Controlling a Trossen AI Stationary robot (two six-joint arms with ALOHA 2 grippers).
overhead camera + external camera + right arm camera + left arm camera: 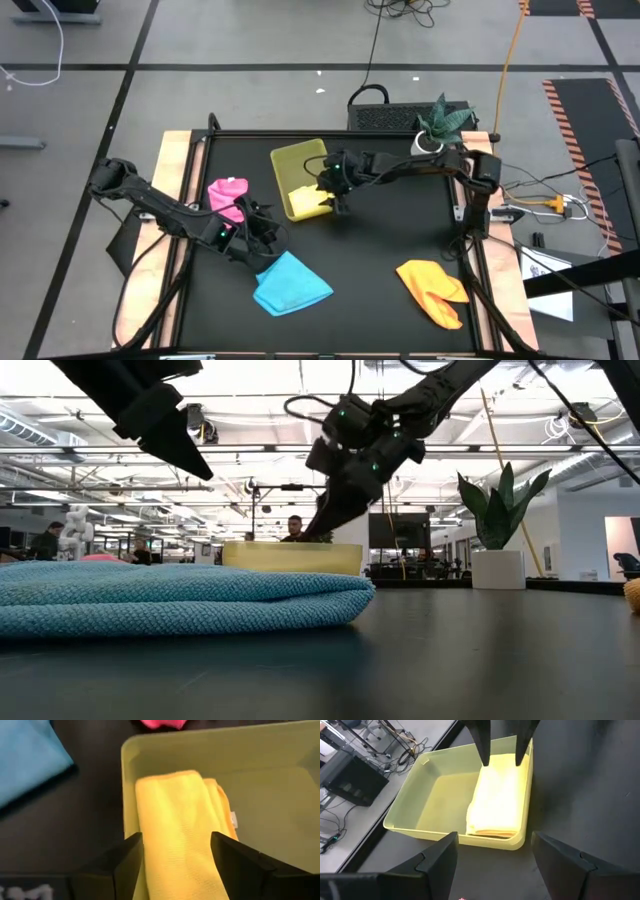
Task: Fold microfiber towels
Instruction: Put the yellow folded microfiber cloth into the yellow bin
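A folded yellow towel lies in the near right part of the yellow-green tray. It also shows in the right wrist view. My right gripper is open low over the towel, a finger at each long side. My left gripper is open and empty above the table, between the pink towel and the folded sky blue towel. It faces the tray. The orange towel lies crumpled at the near right. My right gripper comes from above, slanting down from the table's right, with its open fingertips at the yellow towel's end. I cannot tell whether they touch the towel. The towel lies flat on the tray floor.
A potted plant and a dark box stand at the far right edge. The blue towel fills the near left of the low view. Bare black table shows in the middle and right. People show in the room behind.
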